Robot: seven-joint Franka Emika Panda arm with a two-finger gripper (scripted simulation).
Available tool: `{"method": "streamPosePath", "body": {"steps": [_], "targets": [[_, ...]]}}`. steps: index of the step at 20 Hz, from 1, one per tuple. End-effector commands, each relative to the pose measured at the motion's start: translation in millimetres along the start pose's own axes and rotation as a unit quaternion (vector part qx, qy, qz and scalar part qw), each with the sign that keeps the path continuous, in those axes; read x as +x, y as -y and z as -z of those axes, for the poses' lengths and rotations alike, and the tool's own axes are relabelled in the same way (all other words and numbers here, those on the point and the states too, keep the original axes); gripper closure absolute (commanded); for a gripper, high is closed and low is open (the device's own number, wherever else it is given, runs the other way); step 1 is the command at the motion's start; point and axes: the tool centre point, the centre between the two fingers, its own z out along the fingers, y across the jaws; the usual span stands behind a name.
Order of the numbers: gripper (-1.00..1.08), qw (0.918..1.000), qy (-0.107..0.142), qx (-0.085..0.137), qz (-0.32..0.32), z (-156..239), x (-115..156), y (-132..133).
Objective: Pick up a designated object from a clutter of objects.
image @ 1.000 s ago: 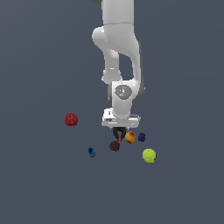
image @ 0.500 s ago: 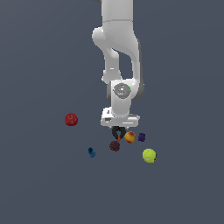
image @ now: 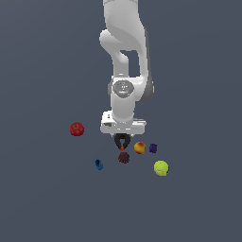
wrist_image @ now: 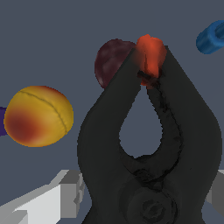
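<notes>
1. Black spring clamp (wrist_image: 148, 144) — two splayed handles meeting at an orange-red tip (wrist_image: 150, 54), which points down in the exterior view, just above the maroon bumpy ball (image: 124, 158).
2. Around it — orange-yellow fruit (image: 139, 148), purple piece (image: 153, 148), tennis ball (image: 161, 168), blue piece (image: 99, 164); red apple (image: 77, 128) well apart.

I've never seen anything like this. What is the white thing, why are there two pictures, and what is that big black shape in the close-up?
The white thing is a robot arm in a computer simulation. One picture comes from a camera standing off to the side; the close-up comes from a camera on the arm's wrist, looking down past its gripper. The black shape is a spring clamp with an orange-red tip, sitting between the gripper's fingers; whether they already squeeze it I cannot tell. Scattered around are a red apple, an orange-yellow fruit, a maroon bumpy ball, a tennis ball, and small blue and purple pieces.
</notes>
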Motion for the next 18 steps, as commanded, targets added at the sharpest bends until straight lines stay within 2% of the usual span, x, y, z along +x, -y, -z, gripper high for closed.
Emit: {"method": "streamPosePath", "body": {"steps": [1,18], "targets": [[1.08,1.0000,-0.001,0.000,0.000,21,7,-12],[1.08,1.0000,-0.001,0.001,0.000,178,58,-105]]}}
